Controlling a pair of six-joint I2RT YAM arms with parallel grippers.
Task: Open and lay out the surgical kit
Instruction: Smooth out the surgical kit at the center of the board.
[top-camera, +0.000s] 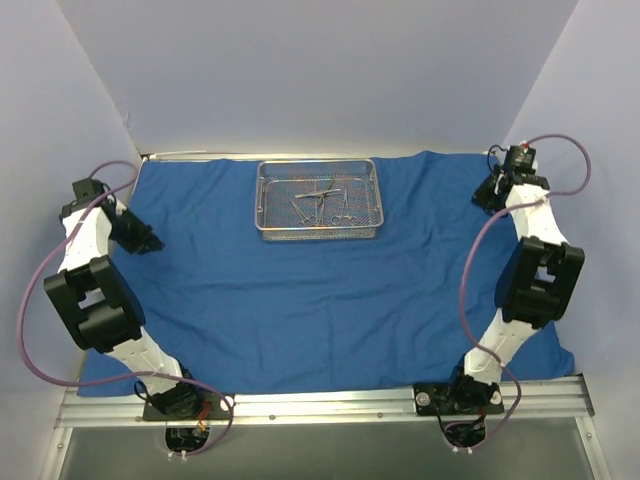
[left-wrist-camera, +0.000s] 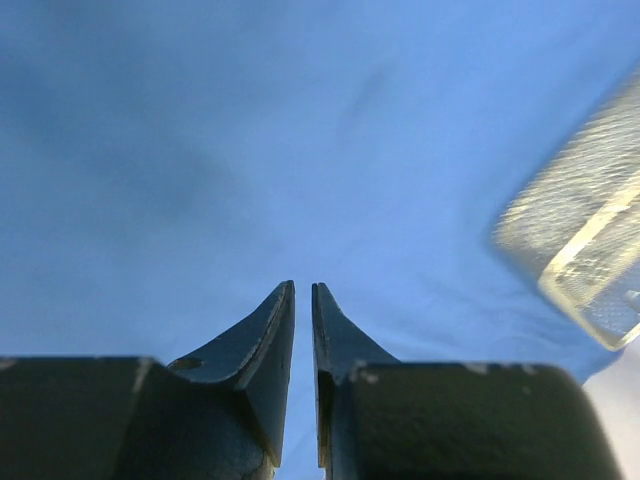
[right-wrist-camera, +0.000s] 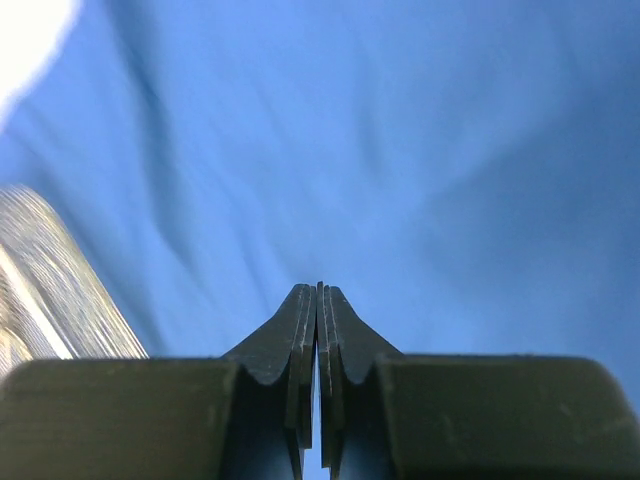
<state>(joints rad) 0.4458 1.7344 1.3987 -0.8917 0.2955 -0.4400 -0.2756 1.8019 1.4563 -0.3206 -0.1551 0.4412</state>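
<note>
The cloth (top-camera: 320, 300) lies spread flat, the tray (top-camera: 320, 233) of instruments (top-camera: 322, 203) on its far middle. The left claw (left-wrist-camera: 303, 290) stands slightly apart above the cloth; the right claw (right-wrist-camera: 320, 288) is pressed together.

Blue cloth wrap (top-camera: 300, 300): one. Wire-mesh tray (top-camera: 318, 232): one. Steel ring-handled instruments (top-camera: 320, 205) inside the tray: at least three counted, with a possible fourth lying crosswise. They overlap and are too small for a firm figure. Robot arms: two, the left arm (top-camera: 95, 290) and the right arm (top-camera: 535, 270), each with one pair of jaws.
</note>
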